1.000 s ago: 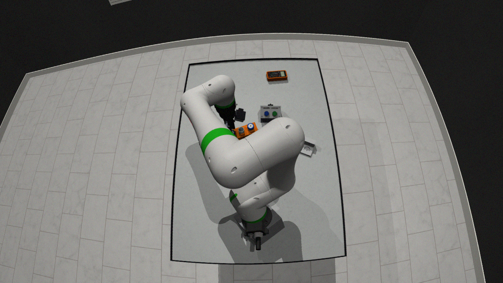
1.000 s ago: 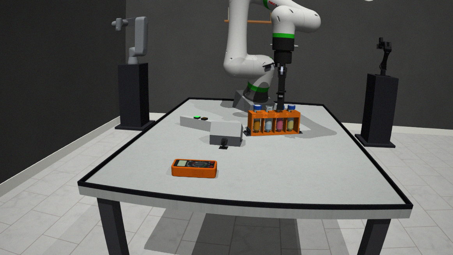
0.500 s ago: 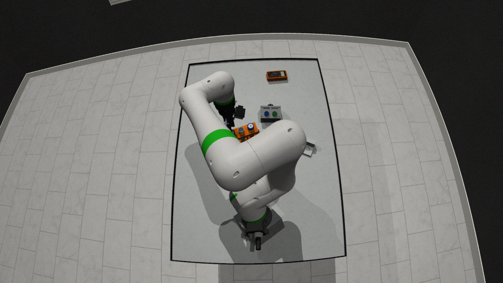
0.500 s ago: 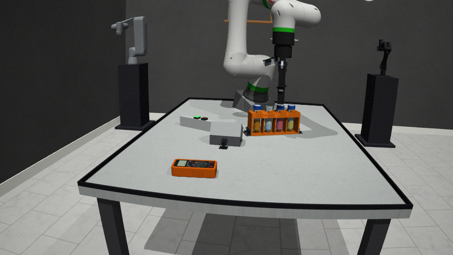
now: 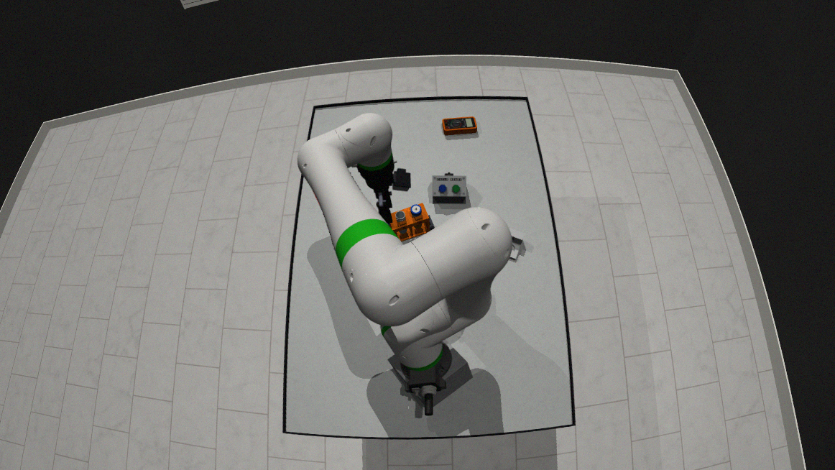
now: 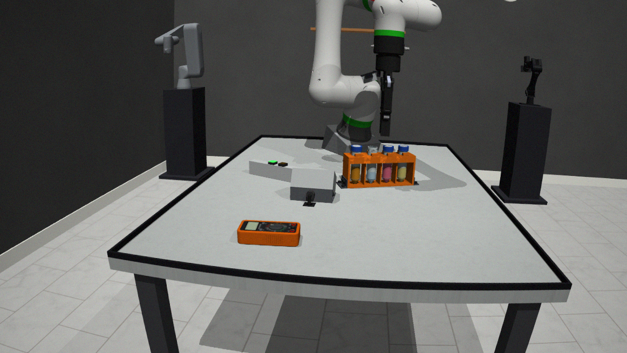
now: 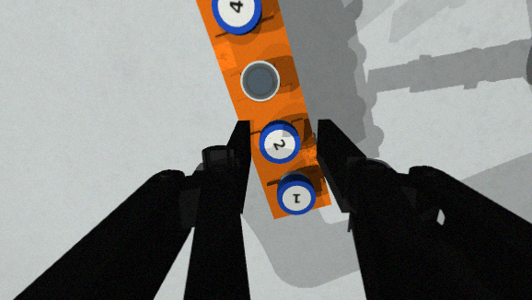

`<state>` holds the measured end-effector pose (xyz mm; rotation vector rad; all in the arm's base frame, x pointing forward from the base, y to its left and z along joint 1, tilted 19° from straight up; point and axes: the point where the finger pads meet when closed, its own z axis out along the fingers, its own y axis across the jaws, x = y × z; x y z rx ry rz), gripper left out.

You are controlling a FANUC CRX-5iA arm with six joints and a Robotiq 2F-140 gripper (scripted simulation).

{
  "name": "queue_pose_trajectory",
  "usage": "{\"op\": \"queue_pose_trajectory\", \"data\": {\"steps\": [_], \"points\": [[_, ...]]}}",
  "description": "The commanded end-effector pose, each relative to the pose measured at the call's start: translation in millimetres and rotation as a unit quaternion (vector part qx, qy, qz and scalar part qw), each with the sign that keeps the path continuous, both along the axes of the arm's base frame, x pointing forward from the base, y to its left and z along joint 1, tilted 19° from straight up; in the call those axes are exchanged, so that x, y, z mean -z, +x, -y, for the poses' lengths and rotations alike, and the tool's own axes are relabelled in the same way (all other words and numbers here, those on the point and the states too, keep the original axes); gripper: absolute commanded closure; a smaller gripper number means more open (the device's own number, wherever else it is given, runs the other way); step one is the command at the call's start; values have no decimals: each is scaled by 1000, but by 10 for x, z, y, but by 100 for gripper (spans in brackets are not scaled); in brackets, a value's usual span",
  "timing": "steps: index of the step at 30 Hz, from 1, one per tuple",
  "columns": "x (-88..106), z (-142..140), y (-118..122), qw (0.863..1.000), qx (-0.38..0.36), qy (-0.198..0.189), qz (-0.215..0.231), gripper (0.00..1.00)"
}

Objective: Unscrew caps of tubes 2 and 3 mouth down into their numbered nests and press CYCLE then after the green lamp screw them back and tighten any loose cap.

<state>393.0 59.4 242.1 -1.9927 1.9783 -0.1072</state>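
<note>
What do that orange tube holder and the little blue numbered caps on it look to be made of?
The orange tube holder looks like matte moulded plastic: flat, even colour, dull sheen, blotchy darker patches on its top. The blue caps, such as cap 2, look like smooth plastic too, with white numbered tops. The open tube has a pale, glassy rim; glass or clear plastic, I can't tell.

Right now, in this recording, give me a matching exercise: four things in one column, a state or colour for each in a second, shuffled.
Things:
1. Tube 3
2. Cap 2
3. Gripper
4. Multimeter

States:
A. orange case, lying on the table
B. on its tube, below the fingers and not touched
C. mouth bare
D. open, holding nothing

Pairs: 1-C, 2-B, 3-D, 4-A
</note>
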Motion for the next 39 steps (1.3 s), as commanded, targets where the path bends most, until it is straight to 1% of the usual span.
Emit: {"op": "queue_pose_trajectory", "data": {"steps": [1, 2, 4, 5, 6, 8, 12, 15, 19, 21, 22, 25, 36, 38, 39], "points": [[76, 279, -24, 990, -133, -32, 22, 64], [87, 324, -29, 987, -155, -39, 27, 64], [87, 324, -29, 987, -155, -39, 27, 64], [106, 405, -38, 977, -204, -53, 36, 64], [125, 486, -47, 970, -233, -63, 42, 64], [142, 562, -55, 960, -267, -74, 49, 64], [182, 727, -73, 932, -344, -97, 64, 64], [210, 849, -86, 907, -398, -113, 75, 64], [248, 1010, -103, 869, -467, -134, 88, 64], [248, 1010, -103, 869, -467, -134, 88, 64], [267, 1090, -112, 851, -497, -140, 94, 64], [325, 1333, -139, 851, -497, -140, 94, 64], [483, 2004, -212, 851, -497, -140, 94, 64], [483, 2004, -212, 851, -497, -140, 94, 64], [502, 2085, -221, 851, -497, -141, 94, 64]]}}
